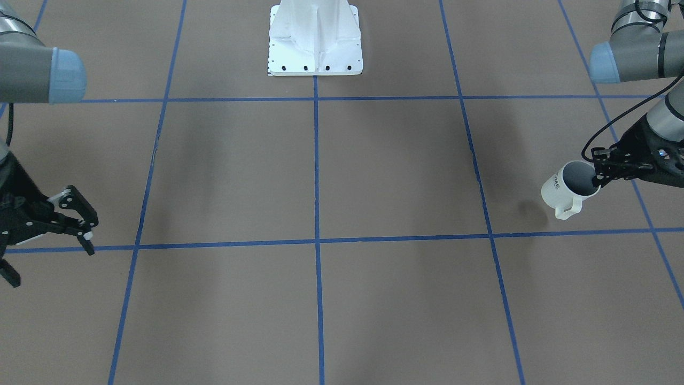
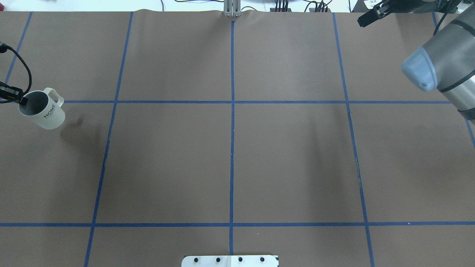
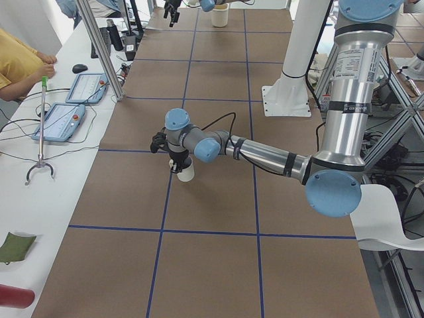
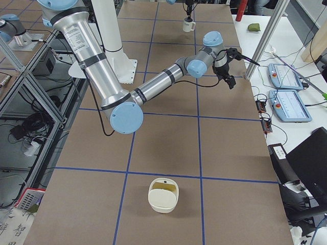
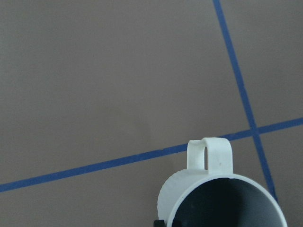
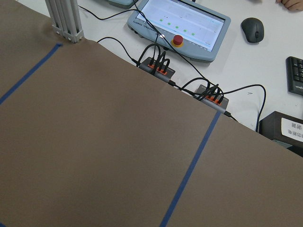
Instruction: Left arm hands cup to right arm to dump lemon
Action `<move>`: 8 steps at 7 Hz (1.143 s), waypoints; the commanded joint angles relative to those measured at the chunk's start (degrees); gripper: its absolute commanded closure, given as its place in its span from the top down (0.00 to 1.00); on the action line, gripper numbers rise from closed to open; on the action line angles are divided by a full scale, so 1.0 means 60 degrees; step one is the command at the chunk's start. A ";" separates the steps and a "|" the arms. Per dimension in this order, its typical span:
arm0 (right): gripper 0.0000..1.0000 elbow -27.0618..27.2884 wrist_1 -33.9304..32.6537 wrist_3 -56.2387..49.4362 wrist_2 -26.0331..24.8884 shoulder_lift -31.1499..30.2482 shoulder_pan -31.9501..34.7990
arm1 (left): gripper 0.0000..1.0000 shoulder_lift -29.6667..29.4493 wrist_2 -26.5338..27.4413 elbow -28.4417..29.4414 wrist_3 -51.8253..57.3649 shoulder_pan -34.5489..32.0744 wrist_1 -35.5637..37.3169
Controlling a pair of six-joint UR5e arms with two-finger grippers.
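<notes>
Cup (image 5: pixel 222 194): filled the bottom of the left wrist view, handle pointing away from the lens; grey inside, no lemon made out in the visible part.
Left hand (image 1: pixel 601 174): clenched on the cup's rim, one finger inside, cup tilted and apparently lifted off the surface near its left edge.
Right hand (image 1: pixel 69 222): released, fingers spread, hovering near the right edge, well apart from the cup.
Step in hand: judged as lowering the cup to set it down; no exchange under way.
Next move: called for resting the cup on the surface near the left edge, then opening the left hand.
View differences: overhead showed the "HOME" lettering; both side views showed a cream tub (image 4: pixel 163 195) near the right end.
</notes>
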 commanded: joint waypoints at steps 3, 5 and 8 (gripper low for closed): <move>1.00 -0.0465 -0.1556 -0.1826 0.2696 -0.0113 0.1843 | 0.00 0.0617 -0.0012 0.0302 0.0092 0.0041 -0.0703; 1.00 -0.0481 -0.1556 -0.2819 0.2831 -0.0596 0.2152 | 0.26 0.0603 -0.0012 0.0346 0.0106 0.0041 -0.0717; 1.00 -0.0467 -0.1542 -0.2899 0.2789 -0.1079 0.2211 | 1.00 0.0603 0.0017 0.0230 0.0106 -0.0017 -0.0893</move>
